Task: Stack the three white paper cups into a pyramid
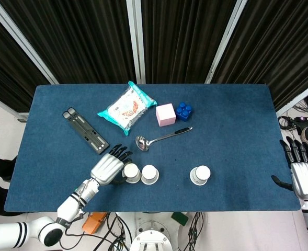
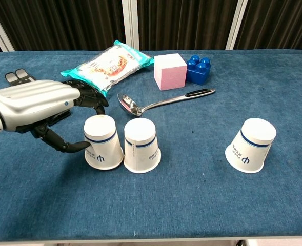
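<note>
Three white paper cups stand upside down near the table's front edge. The left cup (image 1: 131, 173) (image 2: 102, 149) and the middle cup (image 1: 149, 174) (image 2: 141, 145) stand side by side, touching. The right cup (image 1: 200, 175) (image 2: 251, 145) stands alone, well off to the right. My left hand (image 1: 107, 168) (image 2: 38, 105) holds the left cup from its left side, thumb against the lower wall and fingers curled behind the top. My right hand (image 1: 303, 175) hovers off the table's right edge with fingers spread and nothing in it; the chest view does not show it.
Behind the cups lie a steel ladle (image 1: 161, 138) (image 2: 161, 101), a pink cube (image 1: 166, 114) (image 2: 169, 70), a blue brick (image 1: 183, 110) (image 2: 198, 68) and a snack bag (image 1: 126, 107) (image 2: 107, 61). A black folding stand (image 1: 84, 129) lies at the left.
</note>
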Controlling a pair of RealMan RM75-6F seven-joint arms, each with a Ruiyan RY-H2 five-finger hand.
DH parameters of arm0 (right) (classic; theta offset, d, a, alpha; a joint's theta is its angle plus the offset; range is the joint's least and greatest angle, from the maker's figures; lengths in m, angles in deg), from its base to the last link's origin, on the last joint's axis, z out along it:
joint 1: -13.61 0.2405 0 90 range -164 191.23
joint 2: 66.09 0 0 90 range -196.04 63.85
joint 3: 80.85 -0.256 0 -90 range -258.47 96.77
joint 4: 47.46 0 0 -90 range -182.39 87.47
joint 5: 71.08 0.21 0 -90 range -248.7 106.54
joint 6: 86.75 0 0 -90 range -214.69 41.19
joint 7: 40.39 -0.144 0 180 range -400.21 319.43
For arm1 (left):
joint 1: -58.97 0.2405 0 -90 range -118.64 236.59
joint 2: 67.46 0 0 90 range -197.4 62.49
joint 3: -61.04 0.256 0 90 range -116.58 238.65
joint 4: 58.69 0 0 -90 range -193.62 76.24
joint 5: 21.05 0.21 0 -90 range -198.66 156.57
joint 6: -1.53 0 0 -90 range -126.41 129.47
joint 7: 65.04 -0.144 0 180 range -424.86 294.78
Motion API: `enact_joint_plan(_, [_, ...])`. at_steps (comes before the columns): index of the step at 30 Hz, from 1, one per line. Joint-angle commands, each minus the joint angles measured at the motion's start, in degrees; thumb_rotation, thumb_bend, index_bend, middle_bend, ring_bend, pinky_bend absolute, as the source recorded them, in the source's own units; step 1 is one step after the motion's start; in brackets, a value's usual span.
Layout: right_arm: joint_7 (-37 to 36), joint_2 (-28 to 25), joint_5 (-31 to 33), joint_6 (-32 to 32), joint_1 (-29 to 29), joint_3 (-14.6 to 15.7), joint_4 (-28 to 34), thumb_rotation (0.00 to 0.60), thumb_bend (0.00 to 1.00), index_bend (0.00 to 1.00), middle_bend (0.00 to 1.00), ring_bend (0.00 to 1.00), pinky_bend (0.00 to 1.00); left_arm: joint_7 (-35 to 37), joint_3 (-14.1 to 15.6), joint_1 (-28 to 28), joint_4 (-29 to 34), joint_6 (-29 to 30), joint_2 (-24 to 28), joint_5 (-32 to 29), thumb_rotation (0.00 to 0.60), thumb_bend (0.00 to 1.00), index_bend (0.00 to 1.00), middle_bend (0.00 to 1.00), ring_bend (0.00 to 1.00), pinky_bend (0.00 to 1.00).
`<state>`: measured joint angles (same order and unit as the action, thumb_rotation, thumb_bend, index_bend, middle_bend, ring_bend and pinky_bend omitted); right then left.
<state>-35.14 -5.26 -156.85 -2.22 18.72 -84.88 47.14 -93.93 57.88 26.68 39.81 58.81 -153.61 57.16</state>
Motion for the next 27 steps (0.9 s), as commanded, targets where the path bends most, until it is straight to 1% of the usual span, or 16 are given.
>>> enact_joint_plan(1, [0.0,0.0,0.0,0.0,0.0,0.0,0.0,0.600,0.24,0.00,0.00,0.00,0.00,-0.4,0.2,-0.1,-0.2,0.3,-0.2,-0.2,0.499,0.32,0.31,0.15,0.08,0.02])
enact_joint_plan(4, [-0.1,0.1,0.1,-0.3,0.2,0.0,-0.1,0.600,0.24,0.00,0.00,0.00,0.00,-1.0,0.4,-0.2,0.2,0.2,0.0,-1.1,0.499,0.30,0.28,0.15,0.08,0.02])
enact_joint_plan(11, [-0.3,-0.2,-0.5,-1.2,0.7,0.2,0.0,0.600,0.24,0.00,0.00,0.00,0.00,-2.3,0.8,-0.6,1.4,0.4,0.5,-2.6,0.499,0.29,0.27,0.15,0.07,0.02])
enact_joint_plan(14, [-0.7,-0.6,-1.0,-2.7,1.3,0.8,0.4,0.600,0.24,0.00,0.00,0.00,0.00,-2.3,0.9,-0.5,2.0,0.9,0.9,-2.8,0.500,0.27,0.23,0.15,0.07,0.02])
enact_joint_plan(17, [-1.3,-1.7,-2.2,-6.2,2.9,1.9,1.4,0.600,0.24,0.00,0.00,0.00,0.00,-1.9,0.9,0.1,3.4,2.3,2.2,-2.7,0.500,0.25,0.16,0.13,0.06,0.02])
enact_joint_plan(19, [-1.6,-2.5,-3.7,-9.2,4.5,2.7,2.2,0.600,0.24,0.00,0.00,0.00,0.00,-1.2,1.0,0.9,4.5,4.1,3.7,-2.2,0.502,0.24,0.15,0.13,0.06,0.01])
enact_joint_plan(23, [-2.5,-3.2,-6.5,-15.3,8.4,3.9,3.5,0.600,0.24,0.00,0.00,0.00,0.00,0.5,1.3,3.2,6.1,8.3,6.9,-0.5,0.499,0.24,0.15,0.12,0.06,0.01])
enact_joint_plan(25, [-3.2,-2.9,-7.8,-18.2,10.6,4.2,3.9,0.600,0.24,0.00,0.00,0.00,0.00,1.9,1.5,4.4,6.5,10.4,8.4,0.4,0.501,0.24,0.15,0.12,0.05,0.02])
enact_joint_plan(27, [-3.6,-2.4,-8.6,-20.5,12.5,4.1,4.1,0.600,0.25,0.03,0.00,0.00,0.01,3.2,1.6,5.5,6.7,12.0,9.5,0.8,0.501,0.24,0.15,0.12,0.05,0.02])
